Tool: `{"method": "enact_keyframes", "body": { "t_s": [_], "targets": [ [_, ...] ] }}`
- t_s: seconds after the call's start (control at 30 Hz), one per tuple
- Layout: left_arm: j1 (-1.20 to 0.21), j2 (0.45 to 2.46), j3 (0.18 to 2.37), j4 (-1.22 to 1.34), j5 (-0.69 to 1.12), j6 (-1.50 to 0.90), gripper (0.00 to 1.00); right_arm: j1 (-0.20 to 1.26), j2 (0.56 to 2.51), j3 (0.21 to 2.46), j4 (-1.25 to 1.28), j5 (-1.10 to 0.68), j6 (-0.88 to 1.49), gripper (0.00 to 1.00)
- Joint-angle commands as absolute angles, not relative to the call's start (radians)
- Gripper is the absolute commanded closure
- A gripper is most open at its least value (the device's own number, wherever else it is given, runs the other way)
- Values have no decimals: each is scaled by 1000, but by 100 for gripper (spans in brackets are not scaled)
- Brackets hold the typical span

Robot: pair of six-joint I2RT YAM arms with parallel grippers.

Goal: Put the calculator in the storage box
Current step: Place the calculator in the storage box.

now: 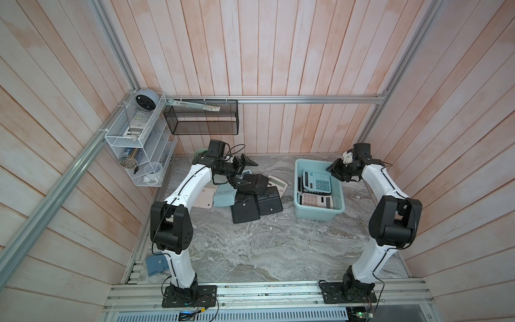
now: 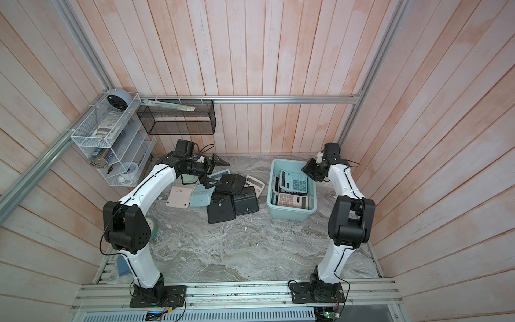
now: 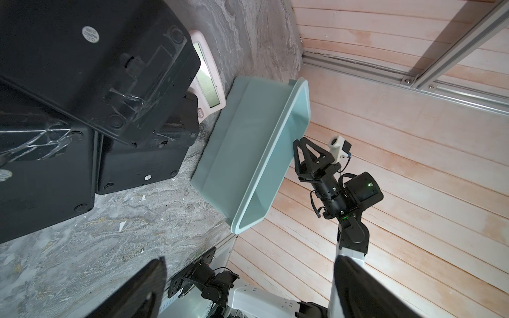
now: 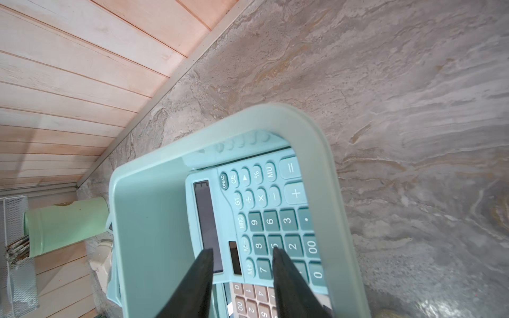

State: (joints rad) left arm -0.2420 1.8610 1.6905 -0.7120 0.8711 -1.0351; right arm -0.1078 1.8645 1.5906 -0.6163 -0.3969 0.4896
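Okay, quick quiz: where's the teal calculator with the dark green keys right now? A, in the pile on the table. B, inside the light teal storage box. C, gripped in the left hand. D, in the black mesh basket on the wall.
B: the teal calculator lies keys-up inside the storage box, and the right hand above it is closing, not yet gripping it.

The grey marbled stone counter [image 1: 264, 245] carries at its far right the light teal rectangular plastic storage box [image 1: 317, 214]. Just left of it lies a heap: black plastic calculators [image 1: 245, 210] face down, a pale blue calculator [image 1: 224, 197], a pale pink calculator [image 1: 204, 196] and a white calculator [image 1: 277, 182] face up.
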Motion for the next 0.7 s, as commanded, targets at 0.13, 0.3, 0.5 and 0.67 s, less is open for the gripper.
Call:
{"method": "enact_keyframes", "body": {
  "t_s": [0.13,0.3,0.5,0.67],
  "targets": [
    [-232,1872,1696,-739,834,-996,0,-40,1893,1614,-667,-403,461,66],
    [-221,1863,1663,-747,807,-984,0,9,1952,1617,-649,-355,481,76],
    [-215,1849,1640,-741,799,-983,0,54,2009,1612,-588,-298,519,84],
    [-215,1844,1635,-744,797,-983,0,76,2069,1644,-561,-408,549,86]
  ]
}}
